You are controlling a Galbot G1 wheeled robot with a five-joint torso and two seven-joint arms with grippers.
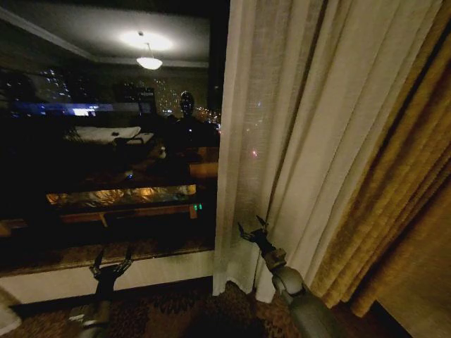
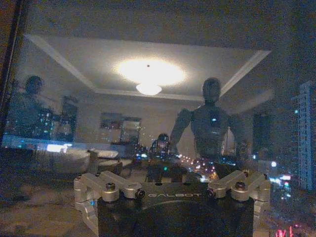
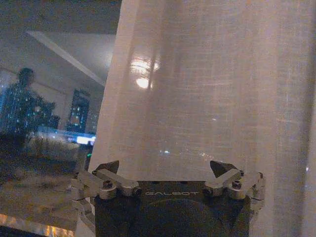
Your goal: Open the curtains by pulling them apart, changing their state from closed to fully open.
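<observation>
Right gripper (image 1: 252,229) spread wide, tips just short of the sheer curtain (image 1: 282,141), nothing held; the panel hangs straight ahead of it and I cannot tell whether cloth sits between the fingers or only in front. Left gripper (image 1: 111,264) also wide, low before bare window glass (image 1: 106,141), no fabric near it. Risks as I judge them: closing on too little of the thin weave and slipping off, or catching the gold drape (image 1: 394,197) that hangs just beyond the sheer on the right gripper's outer side and dragging both. A low grab may bunch the hem without the top travelling. Hidden: the rail, the second panel, and the floor edge behind my right arm. Reflections in the glass muddle depth.
</observation>
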